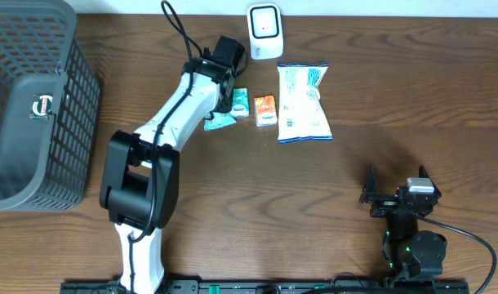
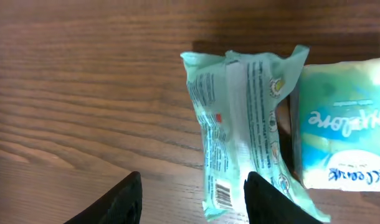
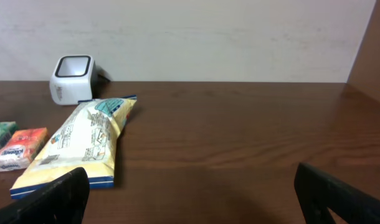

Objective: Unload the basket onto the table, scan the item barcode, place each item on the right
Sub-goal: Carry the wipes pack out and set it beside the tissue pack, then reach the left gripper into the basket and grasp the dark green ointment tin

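1. Teal packet (image 2: 240,124) with the barcode (image 2: 224,194) lies flat on the wooden table (image 1: 233,180), in the far middle part of it, under the end of the left arm.
2. Its printed seam side is turned up, and the barcode is at the end nearest to the wrist camera.
3. Left gripper (image 2: 193,196) is low over this packet and its jaws stand apart. The near end of the packet is below the two fingers, partly under one finger, and a strip of bare table shows between it and the other finger. I cannot see that the fingers press on it.
4. A second teal pack (image 2: 342,130) lies just beside the first one; whether they touch I cannot tell.
5. From above, an orange pack (image 1: 265,109) lies next in the row, and after it a big white and blue snack bag (image 1: 304,102).
6. The white scanner (image 1: 264,31) stands at the far edge of the table, just behind this row and apart from the teal packet.
7. A dark mesh basket (image 1: 77,82) stands at the left end of the table.
8. Right gripper (image 3: 191,180) is near the front edge on the right side, well apart from all items, with jaws wide apart and nothing between them.
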Tool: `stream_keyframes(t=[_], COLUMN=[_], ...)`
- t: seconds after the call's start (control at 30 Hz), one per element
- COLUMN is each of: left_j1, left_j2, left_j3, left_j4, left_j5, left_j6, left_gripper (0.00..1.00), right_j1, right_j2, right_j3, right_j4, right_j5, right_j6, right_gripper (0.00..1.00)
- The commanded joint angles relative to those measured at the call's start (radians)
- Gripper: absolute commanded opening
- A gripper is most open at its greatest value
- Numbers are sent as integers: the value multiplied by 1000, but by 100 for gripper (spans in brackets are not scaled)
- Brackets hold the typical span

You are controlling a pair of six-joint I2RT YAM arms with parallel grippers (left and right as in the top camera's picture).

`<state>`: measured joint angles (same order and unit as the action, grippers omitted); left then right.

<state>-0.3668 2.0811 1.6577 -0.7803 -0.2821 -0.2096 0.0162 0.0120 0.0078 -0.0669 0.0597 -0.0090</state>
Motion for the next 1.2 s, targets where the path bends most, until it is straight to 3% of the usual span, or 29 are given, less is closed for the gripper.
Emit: stream_keyframes(t=[0.0,0.4,0.53,1.17], left_j1=[18,208,301,623], left_j2=[-122,-457,-534,-562], left_j3=[25,25,25,13], left_j4=[13,177,185,169], left_j5=[-27,-26,-26,-26], left_j6=[33,32,-35,-35], left_gripper=[51,52,51,52], right_j1=[-2,-2,-2,-2], right_j2=[-6,-6,-6,-6], right_j3=[-2,-2,-2,-3], right_j4=[-3,-3,-3,-3], right_j5=[2,2,2,2], right_j6=[-7,-7,-7,-7], right_gripper=[99,99,99,99])
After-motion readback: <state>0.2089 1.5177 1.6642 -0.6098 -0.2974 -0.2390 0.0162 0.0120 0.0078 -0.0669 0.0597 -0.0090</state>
